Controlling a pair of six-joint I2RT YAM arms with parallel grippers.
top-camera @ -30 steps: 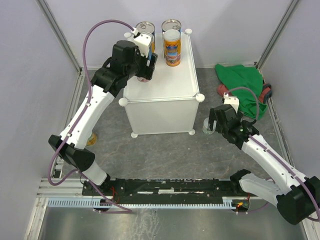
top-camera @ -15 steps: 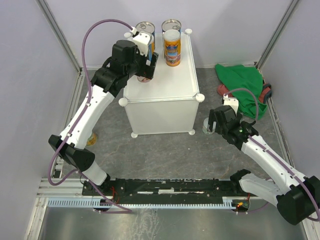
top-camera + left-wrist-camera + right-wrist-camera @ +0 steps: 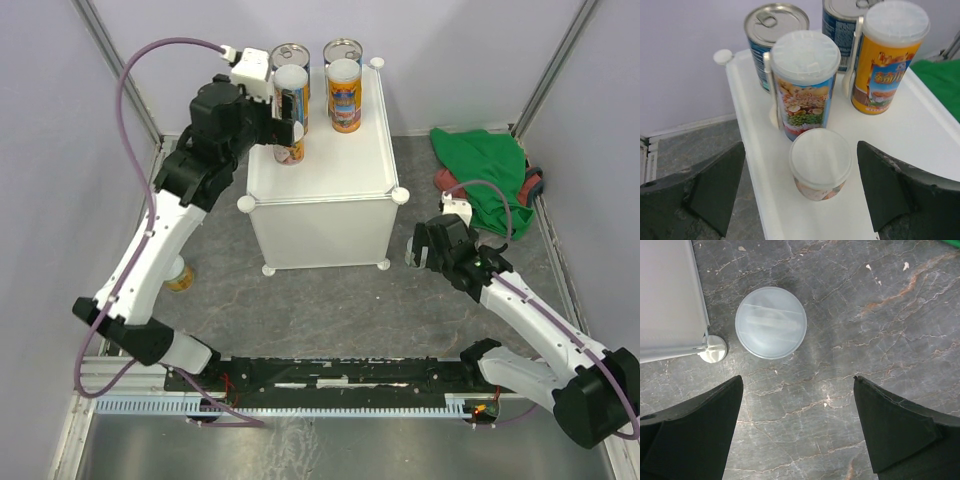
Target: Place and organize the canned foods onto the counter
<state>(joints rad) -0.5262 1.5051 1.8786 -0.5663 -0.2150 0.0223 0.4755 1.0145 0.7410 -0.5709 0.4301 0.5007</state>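
The white counter (image 3: 335, 165) holds two blue cans (image 3: 290, 52) with pull-tabs at the back. In front of them stand a colourful can (image 3: 291, 95) and an orange can (image 3: 344, 95), then a short white-lidded can (image 3: 291, 153). My left gripper (image 3: 287, 135) is open above the short can (image 3: 820, 162), with a finger on each side and clear of it. My right gripper (image 3: 420, 248) is open and empty low over the floor. A pale can (image 3: 771, 322) stands just beyond its tips by the counter's foot (image 3: 712, 349). A yellow can (image 3: 180, 277) stands on the floor at left.
A green cloth (image 3: 485, 165) lies on the grey floor at the right, with red items partly under it. Pale lavender walls with metal rails close in both sides. The counter's corner knobs (image 3: 399, 194) stick up at its edges.
My left gripper has risen and drawn back to the left off the short can, which now stands in the open on the counter. My right gripper has edged left over the floor can.
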